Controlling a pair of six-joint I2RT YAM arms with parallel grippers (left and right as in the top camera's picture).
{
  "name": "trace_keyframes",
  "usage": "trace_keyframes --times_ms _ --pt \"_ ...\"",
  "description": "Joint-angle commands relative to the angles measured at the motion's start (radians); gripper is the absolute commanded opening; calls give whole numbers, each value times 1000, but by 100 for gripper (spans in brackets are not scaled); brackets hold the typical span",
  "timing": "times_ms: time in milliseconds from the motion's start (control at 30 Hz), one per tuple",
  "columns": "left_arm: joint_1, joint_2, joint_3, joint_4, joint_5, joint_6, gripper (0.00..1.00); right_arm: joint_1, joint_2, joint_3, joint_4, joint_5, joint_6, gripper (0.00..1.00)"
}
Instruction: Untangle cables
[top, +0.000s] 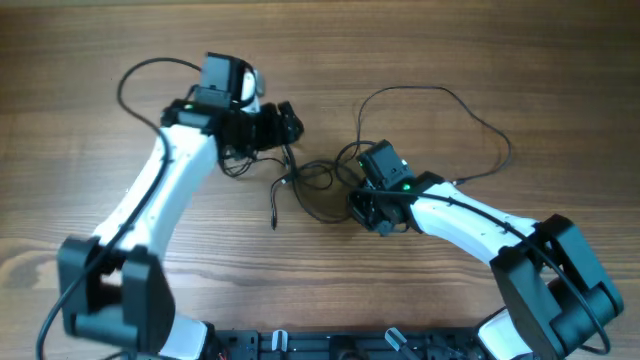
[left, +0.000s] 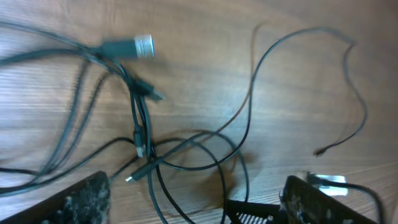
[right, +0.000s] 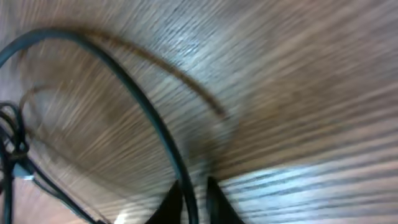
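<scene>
The knot of cables (top: 303, 182) lies on the counter (top: 500, 60) between both hands. The left hand (left: 196, 200) is spread wide, just beside it. The right hand (right: 194, 200) pinches one cord that curves left toward the knot.

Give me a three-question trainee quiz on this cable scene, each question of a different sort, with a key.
1. True or false: the jaws of the left arm are shut on the silver plug.
2. What runs between the jaws of the right arm? A) a thin black cable B) a silver plug C) nothing
3. Fill in: seen from overhead, the knot of cables lies ___ the two arms' jaws.
Key: 1 false, they stand open and the plug lies apart on the table; 2 A; 3 between.
</scene>
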Motion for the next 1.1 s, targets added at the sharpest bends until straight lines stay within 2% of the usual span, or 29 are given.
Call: trace_keyframes --times_ms 0,67,100,167,267,300,333,367,400,500,567,667,767,867,967,1000,1033,1067 --pt "-74 69 2 -16 -2 -10 84 2 13 -12 6 24 -11 4" --pt "-110 82 2 -48 -3 -19 84 2 13 -12 5 24 -18 4" --pt "-127 82 2 -71 -26 -35 88 2 13 -12 5 24 -18 4" --pt "-156 82 2 -128 -81 -124 92 2 13 -12 6 24 -17 4" --pt "-169 82 2 -129 -80 -158 100 2 13 -12 6 24 -14 4" --pt "-175 82 2 -121 -80 -158 100 2 13 -12 6 24 -14 4" --pt "-184 82 2 -138 -88 -152 94 2 13 -12 5 23 -15 4" --pt "-188 83 2 -156 -120 -177 74 2 13 -12 5 23 -14 4" --pt "-188 87 -6 -159 -141 -272 69 2 13 -12 5 23 -14 4" --pt "-191 93 -36 -116 -120 -491 67 2 13 -12 6 24 -14 4" --pt "-197 93 -47 -77 -88 -522 64 2 13 -12 5 24 -15 4" --pt "-198 121 -79 -64 -63 -677 66 2 13 -12 5 23 -15 4" --pt "-208 157 -94 7 -34 -680 70 2 13 -12 5 24 -15 4" --pt "-218 195 -114 140 -42 -706 62 2 13 -12 5 24 -15 4" --pt "-218 233 -116 182 -61 -726 58 2 13 -12 5 24 -18 4" --pt "-218 244 -116 196 -61 -727 54 2 13 -12 5 24 -18 4" --pt "-218 252 -116 216 -62 -726 42 2 13 -12 6 24 -18 4" --pt "-218 256 -116 231 -61 -725 20 2 13 -12 6 24 -18 4"
